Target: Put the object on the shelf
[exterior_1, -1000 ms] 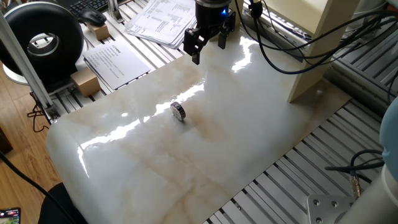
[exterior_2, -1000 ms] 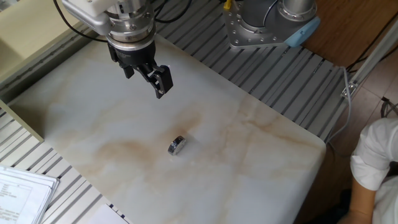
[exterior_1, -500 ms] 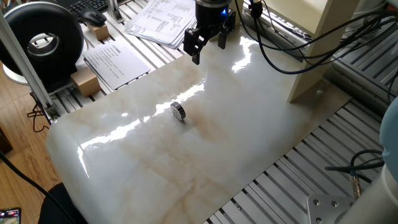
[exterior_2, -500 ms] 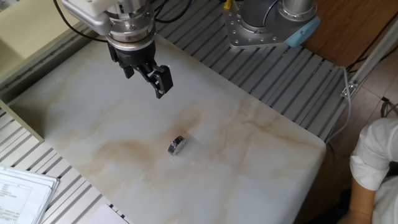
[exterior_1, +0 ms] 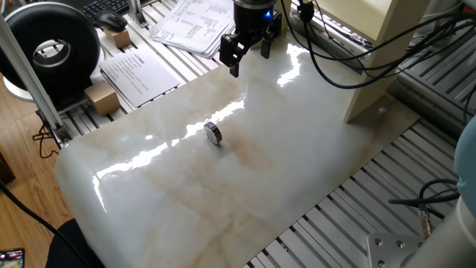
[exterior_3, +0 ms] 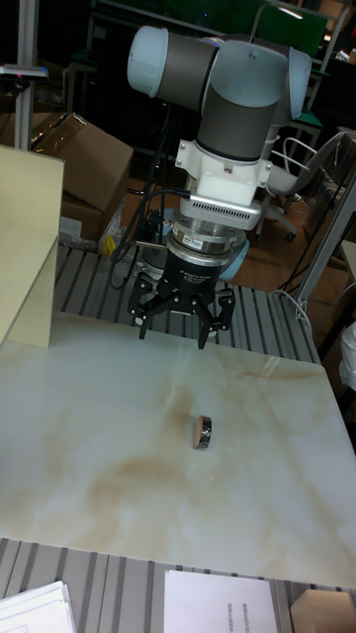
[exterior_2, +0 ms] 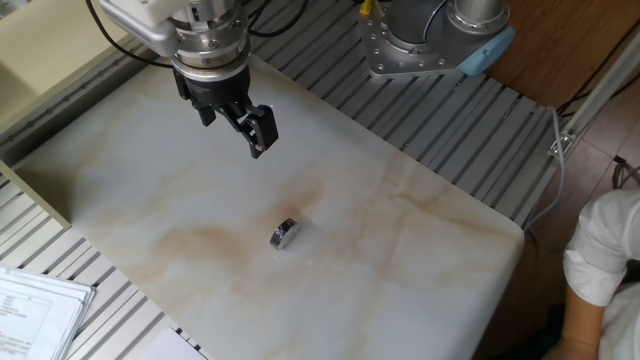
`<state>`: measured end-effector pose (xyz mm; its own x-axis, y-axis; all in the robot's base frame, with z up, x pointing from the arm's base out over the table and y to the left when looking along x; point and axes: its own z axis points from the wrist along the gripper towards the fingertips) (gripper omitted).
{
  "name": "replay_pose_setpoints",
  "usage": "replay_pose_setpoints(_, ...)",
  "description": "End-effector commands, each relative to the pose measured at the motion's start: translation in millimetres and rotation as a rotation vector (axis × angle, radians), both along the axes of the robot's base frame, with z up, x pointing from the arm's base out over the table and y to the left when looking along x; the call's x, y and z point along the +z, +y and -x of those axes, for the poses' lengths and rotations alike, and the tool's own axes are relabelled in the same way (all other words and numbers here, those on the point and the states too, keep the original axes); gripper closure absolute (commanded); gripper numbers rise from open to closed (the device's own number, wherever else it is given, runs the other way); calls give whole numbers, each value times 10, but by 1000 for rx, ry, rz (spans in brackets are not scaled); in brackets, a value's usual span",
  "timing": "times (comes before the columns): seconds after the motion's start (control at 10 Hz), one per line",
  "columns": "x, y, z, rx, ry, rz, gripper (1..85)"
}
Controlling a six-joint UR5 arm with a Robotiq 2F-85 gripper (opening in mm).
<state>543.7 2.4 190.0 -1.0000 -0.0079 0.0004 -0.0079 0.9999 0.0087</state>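
The object (exterior_1: 213, 133) is a tiny silver disc with a dark ribbed rim. It stands on its edge near the middle of the marble tabletop (exterior_1: 223, 201), also seen in the other fixed view (exterior_2: 284, 233) and the tall view (exterior_3: 204, 432). My gripper (exterior_1: 250, 59) hangs open above the table's far side, well apart from the object, with nothing between its fingers (exterior_2: 233, 133) (exterior_3: 176, 334). The shelf (exterior_1: 372, 82) is a pale beige board unit at the table's edge; one upright panel of the shelf (exterior_3: 25, 247) shows in the tall view.
A big black spool (exterior_1: 52, 48), a small cardboard box (exterior_1: 102, 97) and printed papers (exterior_1: 137, 74) lie beyond the table's left side. Black cables (exterior_1: 349, 67) run past the shelf. The arm's base (exterior_2: 430, 40) and a person's sleeve (exterior_2: 600, 260) sit on the other side.
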Motion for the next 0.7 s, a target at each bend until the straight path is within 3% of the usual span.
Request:
replay_pose_setpoints(0.0,0,22,1,0,0,0,17)
replay_pose_setpoints(0.1,29,369,60,-13,24,-135,677)
replay_pose_setpoints(0.2,21,301,89,5,33,-109,700)
replay_pose_setpoints(0.4,38,407,129,46,46,-151,700)
replay_pose_setpoints(0.6,39,419,125,32,45,-156,700)
